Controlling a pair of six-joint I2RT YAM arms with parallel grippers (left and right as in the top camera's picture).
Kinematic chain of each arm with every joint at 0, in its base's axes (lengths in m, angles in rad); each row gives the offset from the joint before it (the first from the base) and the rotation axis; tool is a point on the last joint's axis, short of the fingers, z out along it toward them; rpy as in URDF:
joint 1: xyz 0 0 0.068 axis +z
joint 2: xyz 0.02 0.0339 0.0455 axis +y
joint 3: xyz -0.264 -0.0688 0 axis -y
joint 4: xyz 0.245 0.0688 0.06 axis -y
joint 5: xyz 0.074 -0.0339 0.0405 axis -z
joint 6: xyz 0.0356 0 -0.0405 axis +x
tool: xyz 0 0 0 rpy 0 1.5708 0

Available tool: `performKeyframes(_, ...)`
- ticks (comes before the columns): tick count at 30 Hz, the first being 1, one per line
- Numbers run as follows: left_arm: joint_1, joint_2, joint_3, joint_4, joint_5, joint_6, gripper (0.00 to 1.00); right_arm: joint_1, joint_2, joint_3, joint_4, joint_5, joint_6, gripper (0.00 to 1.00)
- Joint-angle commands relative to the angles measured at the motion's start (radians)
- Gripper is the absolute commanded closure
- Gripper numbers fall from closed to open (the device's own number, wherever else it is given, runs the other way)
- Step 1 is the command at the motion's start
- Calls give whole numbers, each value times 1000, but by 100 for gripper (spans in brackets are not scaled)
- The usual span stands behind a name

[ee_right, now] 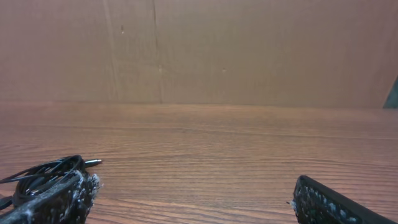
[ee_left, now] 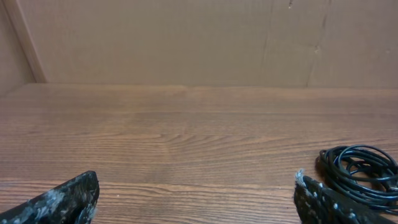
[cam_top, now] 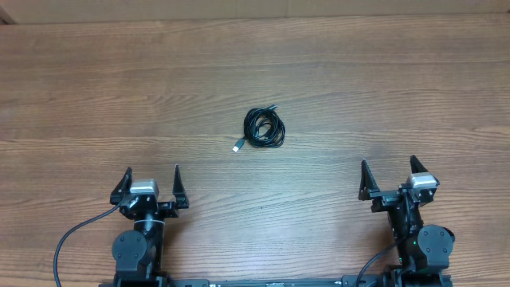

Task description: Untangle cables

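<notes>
Left gripper (cam_top: 151,170) is held well above the table at the near edge, jaws spread wide, nothing between them. Right gripper (cam_top: 388,163) mirrors it on the other side, jaws also wide apart and empty. Between the two and further out on the wooden surface (cam_top: 358,80) lie the cables (cam_top: 264,127), wound into one small black bundle well apart from both grippers. A silvery plug (cam_top: 237,147) pokes out on the bundle's near-left side. The wrist views show a plain brown wall (ee_left: 186,37) behind the surface.
</notes>
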Motion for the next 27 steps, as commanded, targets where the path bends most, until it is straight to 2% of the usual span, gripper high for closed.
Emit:
performKeyframes(1, 0, -10, -5, 0, 50, -47, 0, -3, -11, -10, 5, 6, -5, 0)
performKeyframes(12, 0, -10, -5, 2, 121, -272, 1, -3, -11, -10, 5, 6, -5, 0)
performKeyframes(15, 0, -10, -5, 10, 182, -335, 0, -3, -11, -10, 5, 6, -5, 0)
performKeyframes(21, 0, -10, -1, 87, 324, -333, 1, -3, -11, -10, 5, 6, -5, 0)
performKeyframes(27, 0, -10, 85, 73, 368, -332, 0, -3, -11, -10, 5, 6, -5, 0)
